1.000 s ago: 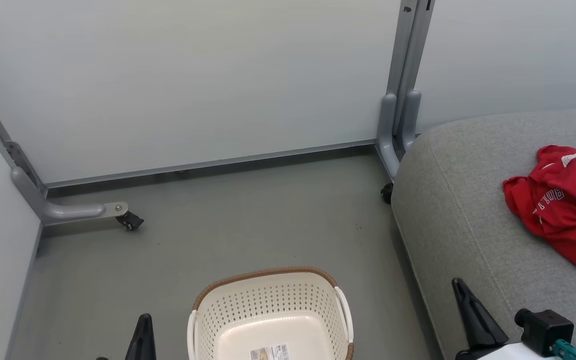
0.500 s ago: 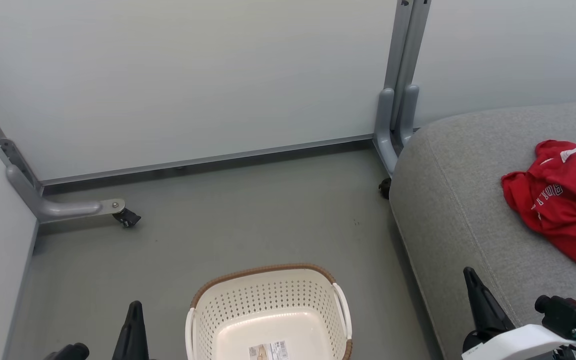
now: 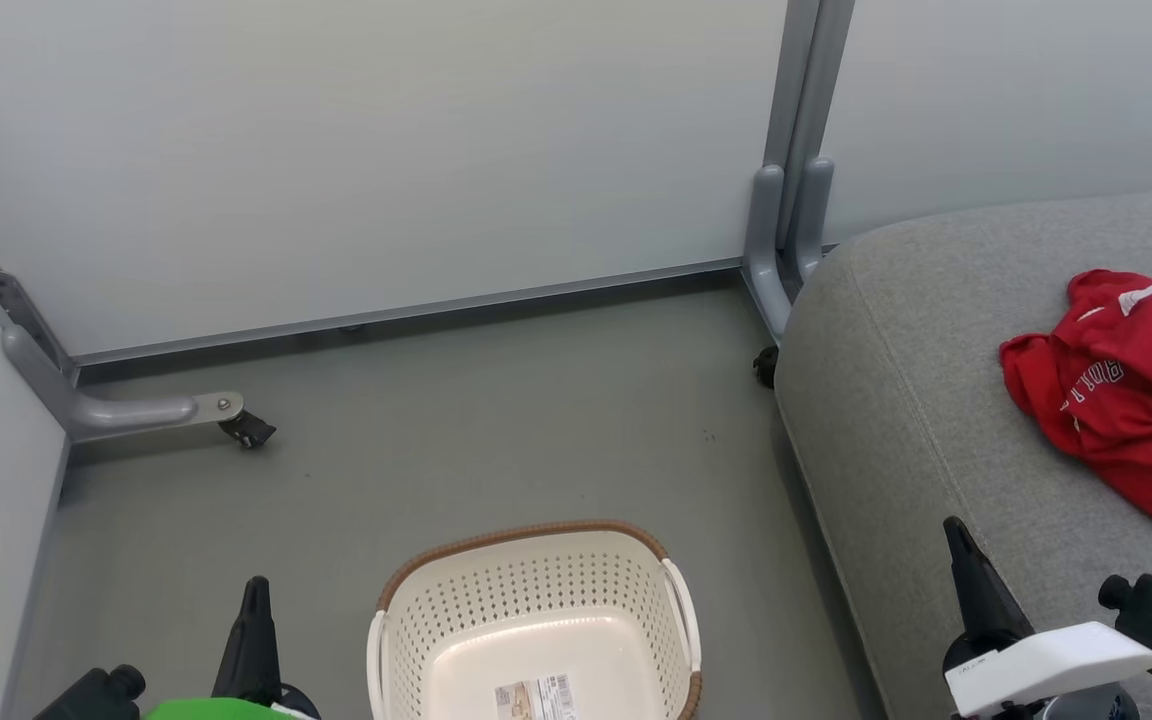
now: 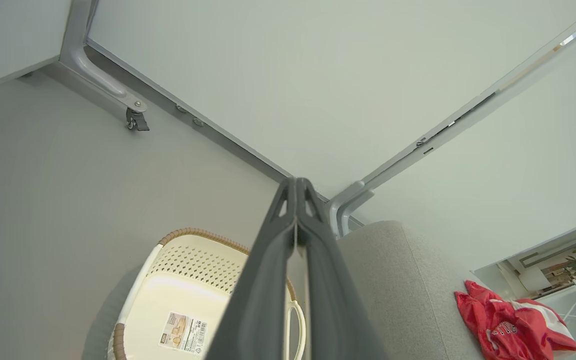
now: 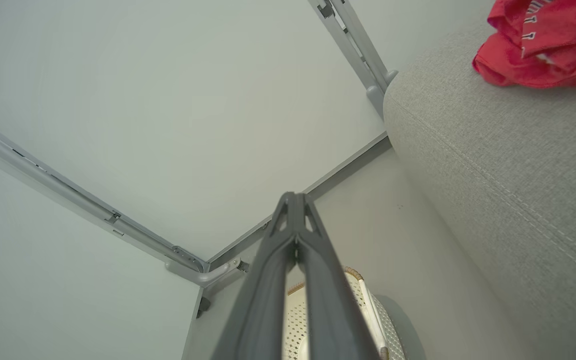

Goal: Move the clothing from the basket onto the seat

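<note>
Clothing (image 3: 1126,400) lies crumpled on the seat, well apart from the basket. Nearest, both grippers point up from the bottom of the head view. The left gripper (image 3: 256,590) shows against the floor at the lower left, the right gripper (image 3: 958,535) against the seat's grey cloth at the lower right. Each pair of long, dark, tapering fingers is pressed together to a single point and grips nothing.

Between them stands the basket (image 3: 526,532). It is cream-white plastic with rounded corners, walls pierced by rows of small holes and a brown woven-look rim. Its smooth solid bottom bears a paper label (image 3: 536,697). It sits on a matte grey floor (image 3: 486,400).

To the right rises the seat (image 3: 896,420), a big cushion of coarse grey fabric with rounded edges and a stitched seam. Farther back on it, the clothing is soft red cloth in loose folds, with a white stripe and small white lettering. Behind stand pale, smooth partition panels (image 3: 386,150) in grey metal frames, one foot ending in a small black caster (image 3: 248,430).
</note>
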You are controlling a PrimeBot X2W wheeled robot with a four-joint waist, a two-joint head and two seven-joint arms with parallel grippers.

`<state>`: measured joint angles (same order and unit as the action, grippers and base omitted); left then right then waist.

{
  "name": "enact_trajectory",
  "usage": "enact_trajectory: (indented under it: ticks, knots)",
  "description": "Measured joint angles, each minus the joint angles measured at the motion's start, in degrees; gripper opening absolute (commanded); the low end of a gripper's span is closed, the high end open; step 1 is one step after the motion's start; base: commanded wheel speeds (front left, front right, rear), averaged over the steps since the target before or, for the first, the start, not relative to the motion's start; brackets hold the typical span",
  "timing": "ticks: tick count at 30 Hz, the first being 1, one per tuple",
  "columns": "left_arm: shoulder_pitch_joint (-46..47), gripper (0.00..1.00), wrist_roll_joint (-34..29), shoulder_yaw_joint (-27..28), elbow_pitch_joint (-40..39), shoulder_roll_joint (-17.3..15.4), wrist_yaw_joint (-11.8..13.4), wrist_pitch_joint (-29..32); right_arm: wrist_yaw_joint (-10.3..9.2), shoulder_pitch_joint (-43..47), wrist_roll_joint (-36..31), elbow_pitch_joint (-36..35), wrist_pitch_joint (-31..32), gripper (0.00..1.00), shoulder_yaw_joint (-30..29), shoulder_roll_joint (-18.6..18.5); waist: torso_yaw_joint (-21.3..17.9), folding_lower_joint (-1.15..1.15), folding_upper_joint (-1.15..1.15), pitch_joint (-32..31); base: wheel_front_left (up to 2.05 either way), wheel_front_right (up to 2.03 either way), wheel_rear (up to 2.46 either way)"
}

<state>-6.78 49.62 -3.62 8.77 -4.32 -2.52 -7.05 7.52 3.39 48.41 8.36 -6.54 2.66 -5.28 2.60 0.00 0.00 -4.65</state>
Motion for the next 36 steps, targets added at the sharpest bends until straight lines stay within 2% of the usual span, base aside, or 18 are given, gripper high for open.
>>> enact_trajectory:
  ticks: [36]
  knots:
    - [6.3, 0.0, 22.9, 3.7, 2.6, -0.2, -2.5, 5.8, 0.0, -4.7, 23.2, 2.8, 5.8, 0.0, -3.7, 0.5, -1.1, 0.0, 0.0, 2.0, 0.0, 0.0, 0.0]
